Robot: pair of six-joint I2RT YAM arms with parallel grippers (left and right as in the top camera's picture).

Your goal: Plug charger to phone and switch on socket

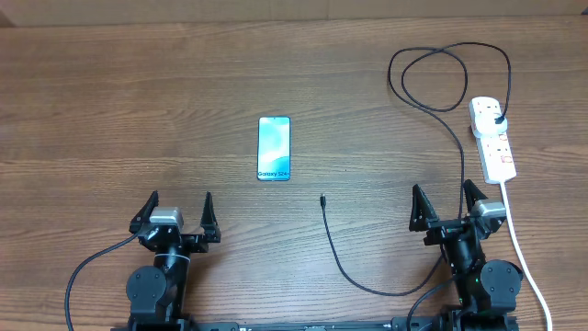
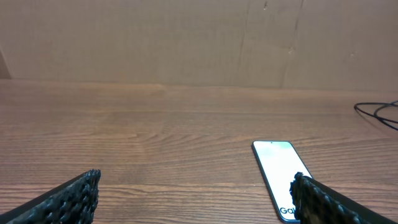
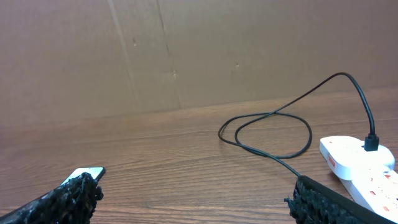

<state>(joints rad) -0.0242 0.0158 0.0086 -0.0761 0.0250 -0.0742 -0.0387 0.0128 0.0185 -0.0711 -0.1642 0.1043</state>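
The phone (image 1: 274,148) lies flat mid-table, its light blue screen up; the left wrist view shows the phone (image 2: 277,171) ahead and to the right. The black charger cable (image 1: 452,129) loops at the back right, its plug (image 1: 497,119) seated in the white socket strip (image 1: 493,139). From there it runs down past the right arm, and its connector tip (image 1: 322,198) lies loose right of the phone. My left gripper (image 1: 180,208) is open near the front left. My right gripper (image 1: 446,199) is open at the front right, just below the socket (image 3: 364,168).
The socket's thick white cord (image 1: 525,262) runs down the right edge past the right arm. A brown cardboard wall (image 2: 199,40) backs the wooden table (image 1: 138,110).
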